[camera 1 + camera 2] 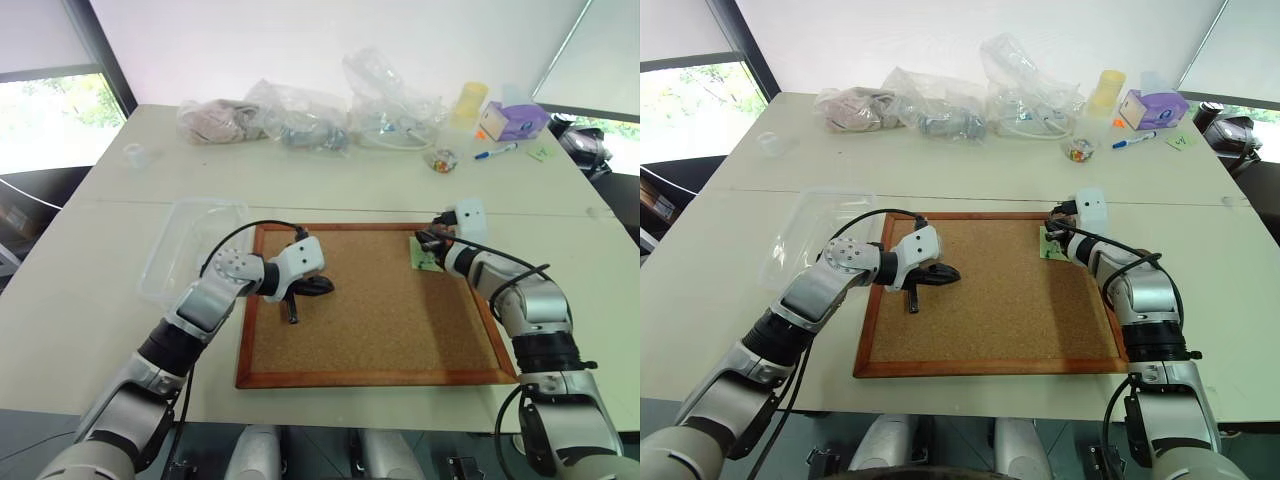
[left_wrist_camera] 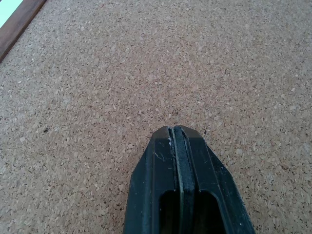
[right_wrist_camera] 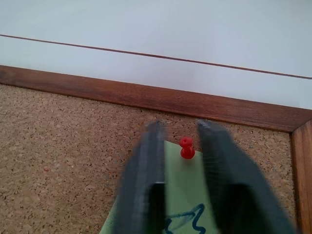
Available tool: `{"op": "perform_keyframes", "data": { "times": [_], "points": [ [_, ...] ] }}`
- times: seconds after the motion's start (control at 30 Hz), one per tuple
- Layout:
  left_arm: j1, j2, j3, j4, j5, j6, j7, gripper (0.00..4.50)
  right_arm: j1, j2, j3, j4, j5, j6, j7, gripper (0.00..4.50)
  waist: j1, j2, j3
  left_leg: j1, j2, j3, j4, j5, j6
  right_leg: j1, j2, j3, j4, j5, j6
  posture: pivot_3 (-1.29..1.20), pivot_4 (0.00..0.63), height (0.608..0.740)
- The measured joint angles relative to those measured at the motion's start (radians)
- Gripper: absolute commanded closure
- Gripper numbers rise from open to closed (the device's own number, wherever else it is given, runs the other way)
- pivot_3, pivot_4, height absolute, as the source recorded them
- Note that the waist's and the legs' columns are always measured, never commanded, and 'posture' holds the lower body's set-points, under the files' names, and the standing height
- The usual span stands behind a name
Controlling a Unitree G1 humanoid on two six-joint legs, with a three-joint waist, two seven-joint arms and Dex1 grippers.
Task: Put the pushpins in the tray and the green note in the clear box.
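One red plastic-headed pushpin point(image 3: 186, 147) stands in the far edge of the small light green paper note point(image 3: 187, 195), which has a blue scribble on it. It pins the note to the large wood-framed cork board point(image 1: 380, 320) in the board's far right corner. The step in hand looks like pulling this pin.

The right gripper point(image 3: 180, 126) reaches in low over the note. Its jaws are apart, with one black finger on either side of the pin's head, and I can't see either finger touching it. The left gripper point(image 2: 176, 131) hangs over bare cork on the left half of the board, jaws pressed together on nothing.

To my eye, the next move is to close squarely on that small head and pull straight up out of the cork. A slanted tug could drag or tear the paper. The pin then goes to the tray. The freed note has a long way to travel, since the shallow clear plastic box point(image 1: 160, 270) sits on the white counter point(image 1: 350, 190) just off the board's far left corner.
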Motion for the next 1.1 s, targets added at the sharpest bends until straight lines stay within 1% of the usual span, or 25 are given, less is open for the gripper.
{"op": "perform_keyframes", "data": {
  "times": [0.3,0.57,0.83,0.9,0.97,1.03,1.1],
  "points": [
    [-0.001,-0.011,0.005,0.010,0.002,0.008,-0.006,4.50,0.016,0.023,-0.029,-0.017,-0.017,-0.007,0.000,4.43,0.002,0.000,0.000,0.000,0.000,0.000,0.000,0.000,0.000,0.000,0.000,0.000,0.000,0.000,0.000,0.00,0.150,0.737],
    [-0.007,-0.044,0.034,-0.032,-0.020,0.194,0.011,4.50,0.054,0.078,-0.072,-0.061,-0.067,-0.166,-0.071,4.43,0.000,0.001,0.000,0.000,-0.001,-0.001,0.000,0.000,0.000,0.000,0.000,0.000,0.000,0.000,0.000,0.00,0.150,0.737],
    [-0.007,-0.037,0.033,-0.044,-0.020,0.211,0.009,4.50,0.081,0.107,-0.106,-0.071,-0.085,-0.212,-0.111,4.43,-0.004,0.001,-0.001,0.000,0.000,0.000,0.000,0.000,0.000,0.000,0.000,0.000,0.000,0.000,0.000,0.00,0.150,0.737],
    [-0.008,-0.035,0.028,-0.044,-0.019,0.204,0.008,4.50,0.109,0.116,-0.111,-0.122,-0.090,-0.214,-0.134,4.43,-0.002,0.001,-0.001,0.000,0.000,-0.001,0.000,0.000,0.000,0.000,0.000,0.000,0.000,0.000,0.000,0.00,0.150,0.737],
    [-0.008,-0.032,0.020,-0.045,-0.019,0.189,0.007,4.50,0.170,0.118,-0.135,-0.229,-0.099,-0.208,-0.177,4.43,0.001,0.001,-0.001,0.000,0.000,-0.001,-0.001,0.000,0.000,0.000,0.000,0.000,0.000,0.000,0.000,0.00,0.150,0.737],
    [-0.009,-0.029,0.015,-0.043,-0.016,0.174,0.008,4.50,0.256,0.116,-0.178,-0.348,-0.117,-0.187,-0.227,4.43,0.002,0.001,-0.001,0.000,0.000,-0.002,-0.001,0.000,0.000,0.000,0.000,0.000,0.000,0.000,0.000,0.00,0.150,0.737],
    [-0.008,-0.024,0.014,-0.041,-0.011,0.164,0.011,4.50,0.330,0.116,-0.212,-0.421,-0.127,-0.161,-0.258,4.43,-0.002,0.002,-0.001,0.000,0.000,-0.001,-0.001,0.000,0.000,0.000,-0.001,0.000,0.000,0.000,0.000,0.00,0.150,0.737]
  ]
}}
